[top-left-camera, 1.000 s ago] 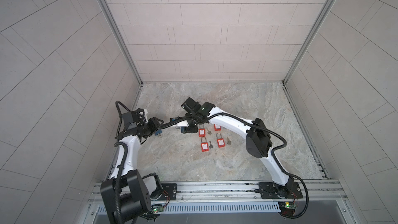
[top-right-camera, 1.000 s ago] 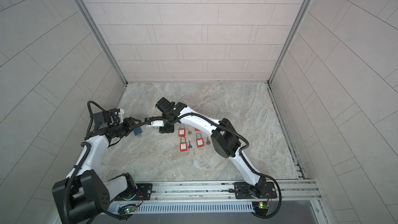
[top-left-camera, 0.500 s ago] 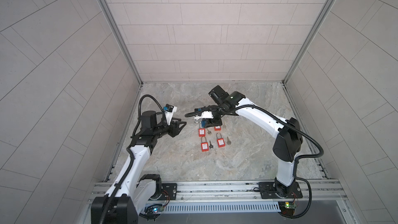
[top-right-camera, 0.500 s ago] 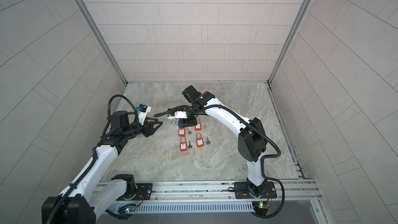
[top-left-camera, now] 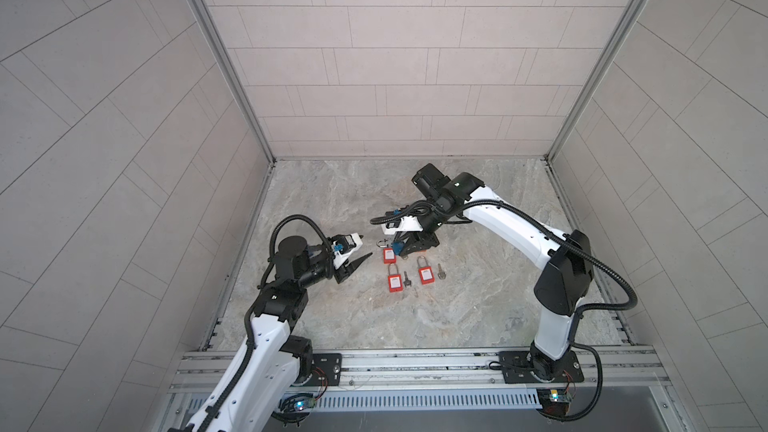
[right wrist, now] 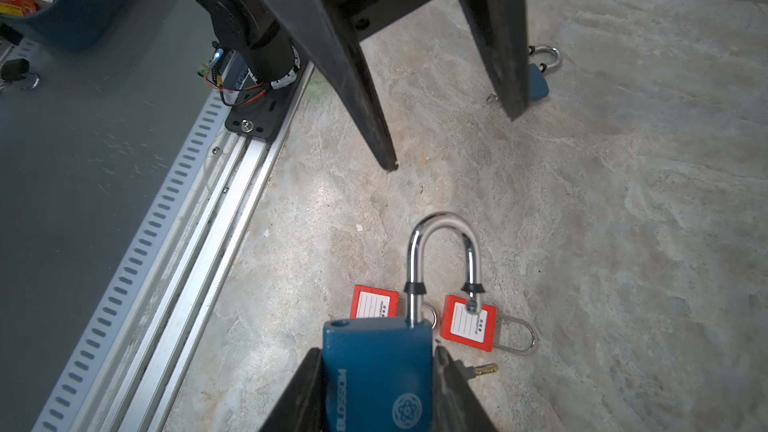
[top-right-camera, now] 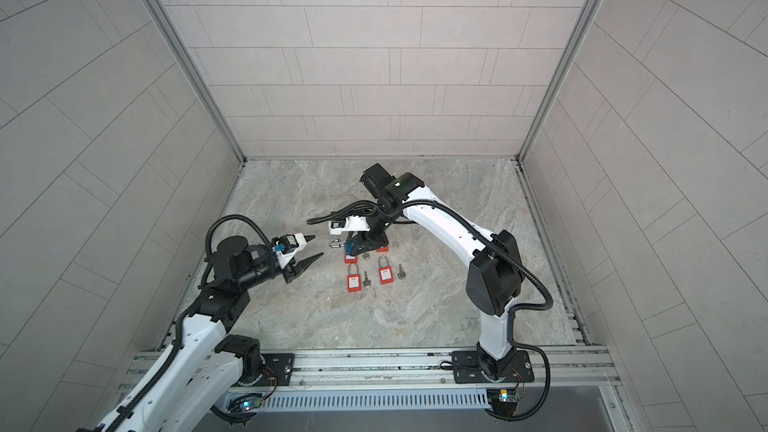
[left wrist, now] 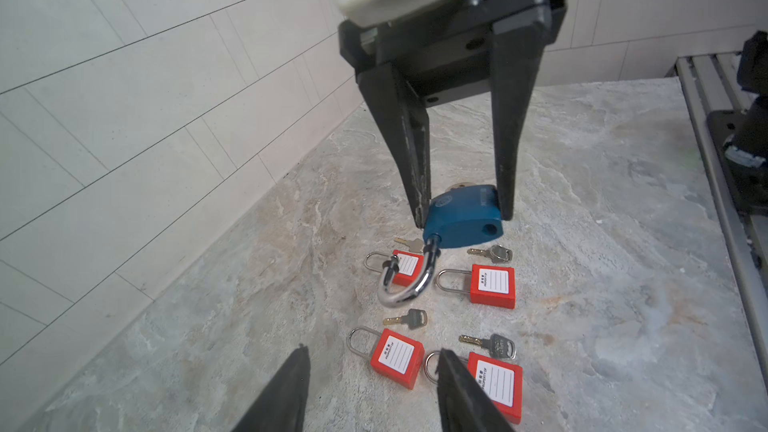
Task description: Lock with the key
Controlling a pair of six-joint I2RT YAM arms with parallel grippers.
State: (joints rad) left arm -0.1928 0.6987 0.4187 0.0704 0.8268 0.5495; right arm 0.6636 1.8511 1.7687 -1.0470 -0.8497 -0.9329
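Observation:
My right gripper (right wrist: 378, 367) is shut on the body of a blue padlock (right wrist: 376, 376), held just above the table. Its silver shackle (right wrist: 442, 251) stands open, one leg out of the body. In both top views that right gripper (top-left-camera: 400, 248) (top-right-camera: 352, 248) hangs over the red padlocks. My left gripper (top-left-camera: 365, 245) (top-right-camera: 317, 246) (left wrist: 374, 351) is open and empty, pointing at the blue padlock (left wrist: 465, 230) from a short way off. Several loose keys (left wrist: 409, 320) (top-left-camera: 407, 275) lie among the red padlocks. Silver metal shows at the blue padlock's far end; whether it is a key I cannot tell.
Several red padlocks (left wrist: 492, 286) (top-left-camera: 395, 282) lie in rows at the table's middle. A second blue padlock (right wrist: 538, 78) lies on the table behind my left gripper's finger (right wrist: 505, 76). The metal rail (right wrist: 208, 243) borders the front edge. Tiled walls close three sides.
Both arms have swung right from the left wall. My right gripper has carried the blue padlock over the red padlocks. My left gripper has followed and now faces it, open.

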